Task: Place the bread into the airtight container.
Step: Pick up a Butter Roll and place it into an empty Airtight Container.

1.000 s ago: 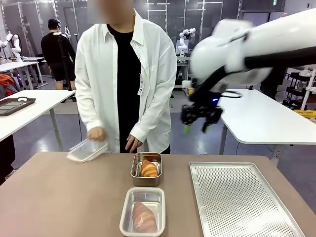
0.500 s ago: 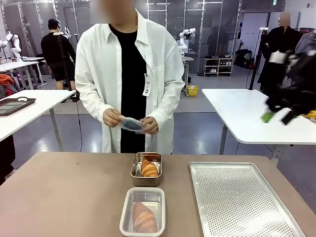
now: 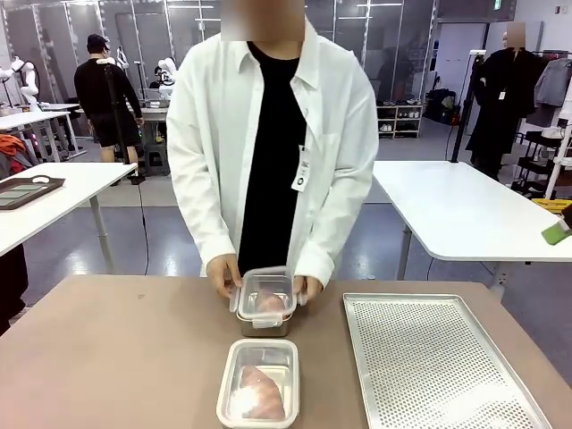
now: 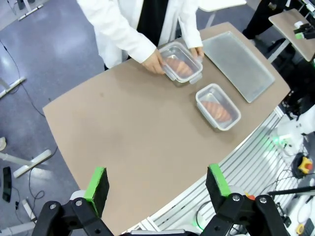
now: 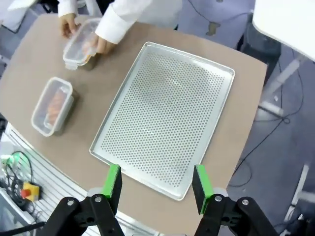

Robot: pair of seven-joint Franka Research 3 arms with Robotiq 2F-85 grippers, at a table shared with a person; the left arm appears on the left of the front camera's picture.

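Observation:
A croissant lies in the far metal container [image 3: 265, 302], and the person's two hands press a clear lid [image 3: 265, 288] down on it. The same container [image 4: 181, 68] [image 5: 80, 41] sits far below both wrist cameras. A second, white-rimmed container [image 3: 259, 382] [image 4: 218, 106] [image 5: 51, 105] holds another piece of bread near the table's front edge. My left gripper [image 4: 156, 184] hangs open high above the table's near left corner. My right gripper [image 5: 157, 183] is open high over the tray, holding nothing. One of its green pads [image 3: 556, 234] peeks in at the right edge.
A perforated metal tray [image 3: 438, 366] [image 5: 165, 118] [image 4: 238, 63] covers the right half of the brown table [image 3: 107, 357]. The person stands at the far edge, leaning over the containers. White tables stand behind.
The person picked up the clear lid and has brought it down onto the far container. My right arm swung away to the right, out of the middle of the front view.

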